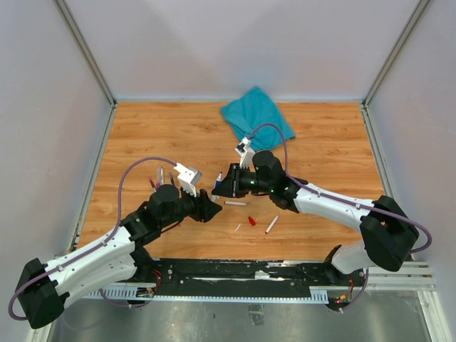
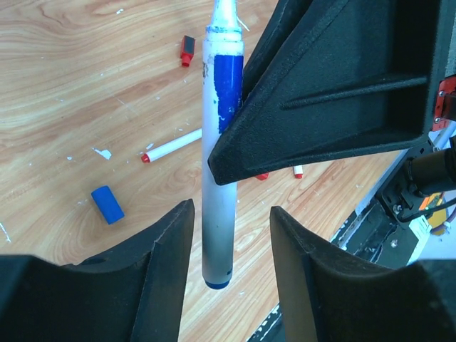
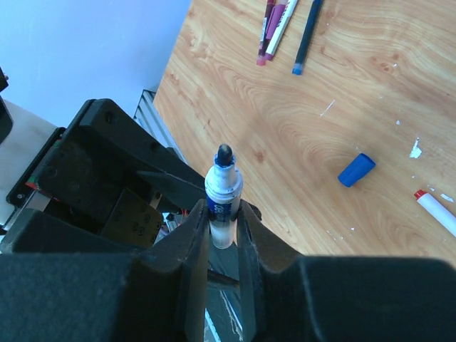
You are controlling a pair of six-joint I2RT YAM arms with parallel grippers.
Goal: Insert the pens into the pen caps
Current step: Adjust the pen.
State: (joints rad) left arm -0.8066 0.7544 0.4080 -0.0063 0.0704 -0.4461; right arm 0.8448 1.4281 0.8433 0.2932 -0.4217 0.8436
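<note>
The wood-grain tabletop (image 1: 320,214) carries everything. A crumpled teal cloth (image 1: 258,114) lies well beyond both sets of jaws and plays no part here.

The right arm (image 1: 335,206) and left arm (image 1: 100,249) meet tip to tip near the middle of the tabletop. The right jaws are clenched on a white-barrelled marker pen with a blue label band (image 2: 222,85), gripping it partway along the barrel. Its dark tip points up towards the right wrist camera. The pen's blue butt end hangs down between the left jaws, which stand released, with a gap showing on either side of the barrel. It looks like a handover or regrasp, with the left side not yet gripping.

A loose cluster of thin pens (image 3: 278,25) lies on the tabletop well beyond the right jaws. Whether any of these wears a cap is too small to tell. A white pen with a bare red tip (image 2: 171,146) lies beyond the left jaws, uncapped.

A short blue plastic cap (image 2: 107,204) lies by itself below and to the left of the left jaws, apart from the held pen. A small red cap (image 1: 251,221) lies loose on the near side of the right jaws, close to another red-tipped pen (image 1: 271,224).

No pen can be seen seated in a cap. The blue pen is lifted but uncapped, with its cap not yet picked up, so nearly all the task appears to remain.
</note>
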